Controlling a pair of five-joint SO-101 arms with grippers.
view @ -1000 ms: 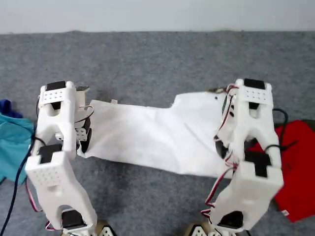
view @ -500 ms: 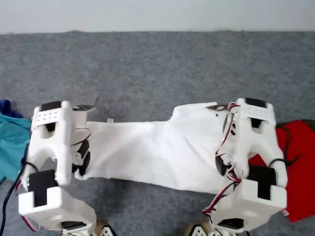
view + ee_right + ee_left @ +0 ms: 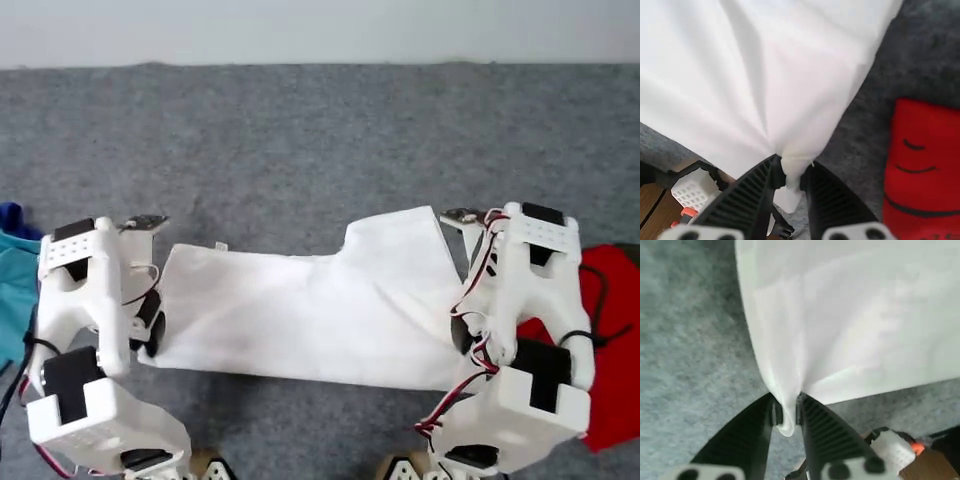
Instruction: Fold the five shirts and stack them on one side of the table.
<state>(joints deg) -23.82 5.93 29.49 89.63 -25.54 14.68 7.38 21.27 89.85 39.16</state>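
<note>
- Grey, felt-like table [image 3: 320, 120] beneath everything, running back to a pale wall on the far side.
- Spread across its near middle, white shirt [image 3: 310, 310], pulled flat between the two arms, deeper at its right end, with a small tag at the far-left corner.
- Left arm [image 3: 85, 310] standing at the shirt's left end, right arm [image 3: 525, 320] at its right end.
- Red shirt [image 3: 610, 350] at the table's right edge, just beside the white one and partly hidden behind the right arm.
- Teal shirt [image 3: 12, 300] at the left edge, apart from the white one.
- Left gripper [image 3: 786, 415] pinching the gathered near-left corner of the white cloth between both jaws.
- Right gripper [image 3: 790, 177] pinching the near-right corner likewise, with a nub of cloth poking out past the jaws.
- Step in hand, by the look of it: drawing the white shirt taut and flat, ready for a fold.
- Next move, most likely: letting go of both pinched corners and drawing the arms away, to leave the cloth lying flat.
</note>
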